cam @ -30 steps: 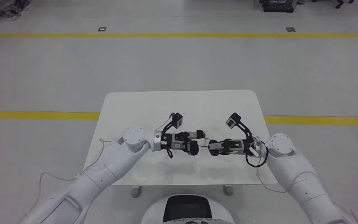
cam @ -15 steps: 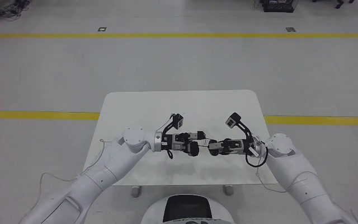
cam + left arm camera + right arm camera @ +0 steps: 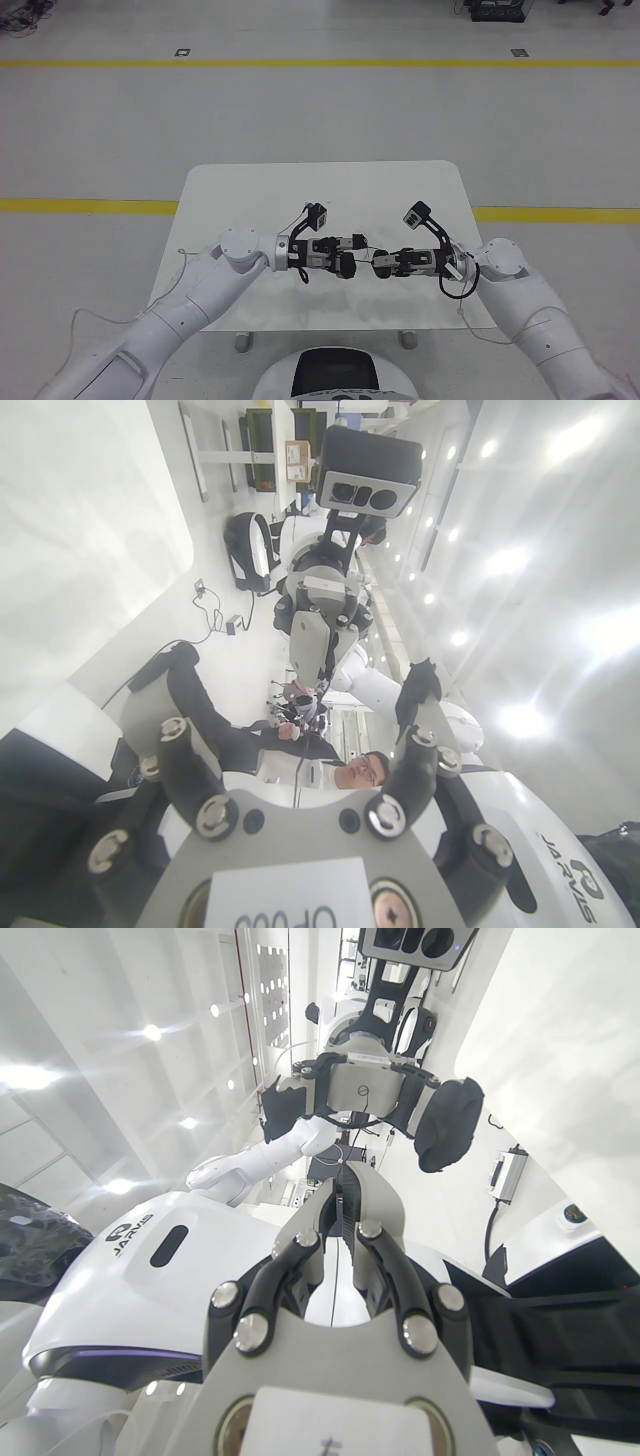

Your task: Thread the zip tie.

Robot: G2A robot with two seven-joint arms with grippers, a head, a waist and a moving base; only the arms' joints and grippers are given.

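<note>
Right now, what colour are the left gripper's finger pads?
Black pads, best seen in the right wrist view.

A white rectangular table with rounded corners (image 3: 250,190) stood on a smooth pale grey floor (image 3: 320,120). The floor carried a thin yellow painted line (image 3: 320,63) well beyond the table's far edge and a wider yellow stripe (image 3: 90,206) running out past both sides of the table. One small dark square floor plate (image 3: 183,51) and another like it (image 3: 519,52) sat just beyond the thin line, a tangle of dark cables (image 3: 15,15) lay at the far left, and a silver box-shaped power adapter (image 3: 510,1167) with a black cord lay on the floor.
</note>
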